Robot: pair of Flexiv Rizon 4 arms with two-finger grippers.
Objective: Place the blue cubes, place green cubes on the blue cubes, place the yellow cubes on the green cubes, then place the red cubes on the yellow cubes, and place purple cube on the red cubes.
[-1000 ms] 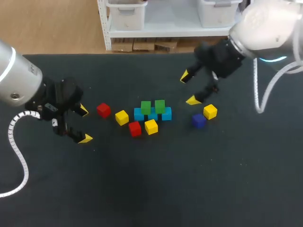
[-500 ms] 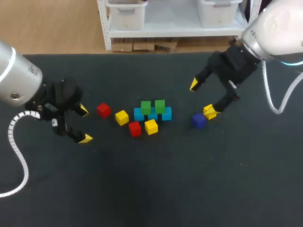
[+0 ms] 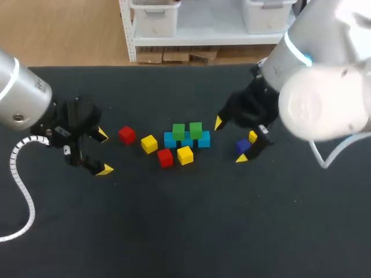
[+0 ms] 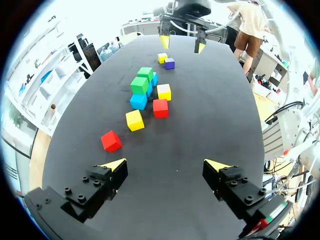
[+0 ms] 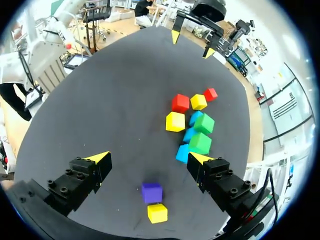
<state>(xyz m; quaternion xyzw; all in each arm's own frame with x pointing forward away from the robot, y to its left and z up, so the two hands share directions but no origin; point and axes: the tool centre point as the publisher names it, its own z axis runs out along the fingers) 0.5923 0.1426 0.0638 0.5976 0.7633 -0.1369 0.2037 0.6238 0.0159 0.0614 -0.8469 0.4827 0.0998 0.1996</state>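
Currently on the black table [image 3: 174, 231], as seen in the head view:

- Blue cubes [image 3: 204, 139]: three, in a row with small gaps, just above the frame's centre.
- Green cubes [image 3: 178, 131]: two, side by side on top of the blue row.
- Middle yellow cube [image 3: 185, 154] and middle red cube [image 3: 165, 157]: side by side on the cloth, just below the blue row.
- Left yellow cube [image 3: 149, 143]: just left of the row.
- Left red cube [image 3: 127, 135]: further left, on its own.
- Purple cube [image 3: 243, 145]: right of centre, with the right yellow cube [image 3: 253, 136] just beside it, toward the upper right.
- Right gripper [image 3: 230, 140]: right of centre, fingers spread wide and holding nothing. Its wrist view shows the purple cube [image 5: 151, 192] lying between the fingers and touching neither.
- Left gripper [image 3: 104, 152]: left-middle of the frame, well apart from the left red cube, fingers spread and holding nothing.
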